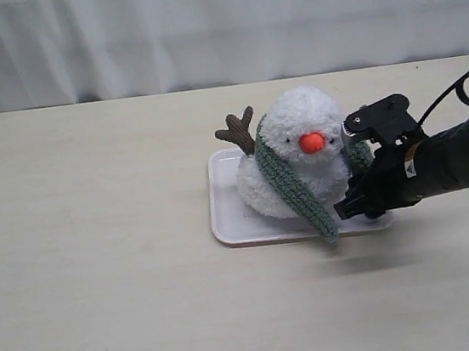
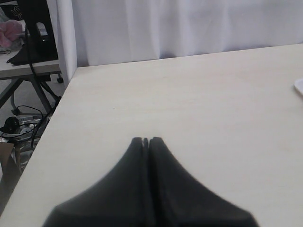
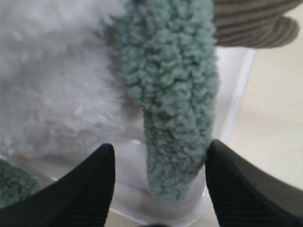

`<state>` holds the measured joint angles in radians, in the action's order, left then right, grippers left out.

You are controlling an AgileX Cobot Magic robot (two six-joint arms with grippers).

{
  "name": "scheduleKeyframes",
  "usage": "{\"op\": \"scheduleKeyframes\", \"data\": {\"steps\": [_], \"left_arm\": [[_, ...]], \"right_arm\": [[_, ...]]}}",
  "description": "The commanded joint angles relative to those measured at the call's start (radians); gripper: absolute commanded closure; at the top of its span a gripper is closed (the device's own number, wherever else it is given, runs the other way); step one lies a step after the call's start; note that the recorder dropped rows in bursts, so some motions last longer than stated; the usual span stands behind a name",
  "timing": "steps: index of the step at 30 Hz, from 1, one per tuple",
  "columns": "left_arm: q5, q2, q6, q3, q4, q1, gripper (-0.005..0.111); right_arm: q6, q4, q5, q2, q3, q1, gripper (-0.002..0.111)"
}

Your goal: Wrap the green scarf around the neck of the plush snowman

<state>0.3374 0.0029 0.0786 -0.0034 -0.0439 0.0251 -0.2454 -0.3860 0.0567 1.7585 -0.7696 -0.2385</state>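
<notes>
From the outside, the snowman (image 1: 298,133) sits on a white tray (image 1: 223,220) on the surface (image 1: 103,286). The green scarf (image 1: 291,186) is looped round its neck, and one end hangs down its front to the tray's edge. The right gripper (image 1: 353,165) is beside the other end.

The left wrist shows the left gripper (image 2: 146,141) closed on nothing, above the surface.

The right wrist shows the right gripper (image 3: 161,147) spread wide on either side of the dangling scarf end, holding nothing. If it closes too deep it may pinch fur along with the scarf. A hard pull could drag the loop off the neck or tip the snowman.
</notes>
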Motion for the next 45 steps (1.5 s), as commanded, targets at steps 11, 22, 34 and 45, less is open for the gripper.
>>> {"op": "scheduleKeyframes", "data": {"steps": [11, 22, 34, 45], "left_arm": [[-0.011, -0.003, -0.001, 0.003, 0.004, -0.001, 0.107], [-0.011, -0.003, -0.001, 0.003, 0.004, -0.001, 0.107], [-0.011, -0.003, -0.001, 0.003, 0.004, -0.001, 0.107], [-0.011, -0.003, -0.001, 0.003, 0.004, -0.001, 0.107]], "right_arm": [[0.003, 0.004, 0.048, -0.018, 0.004, 0.003, 0.104], [0.019, 0.211, 0.212, -0.144, 0.004, 0.003, 0.104], [0.303, 0.477, 0.261, -0.148, 0.002, -0.117, 0.104], [0.374, 0.630, 0.268, -0.148, 0.002, -0.117, 0.104]]}}
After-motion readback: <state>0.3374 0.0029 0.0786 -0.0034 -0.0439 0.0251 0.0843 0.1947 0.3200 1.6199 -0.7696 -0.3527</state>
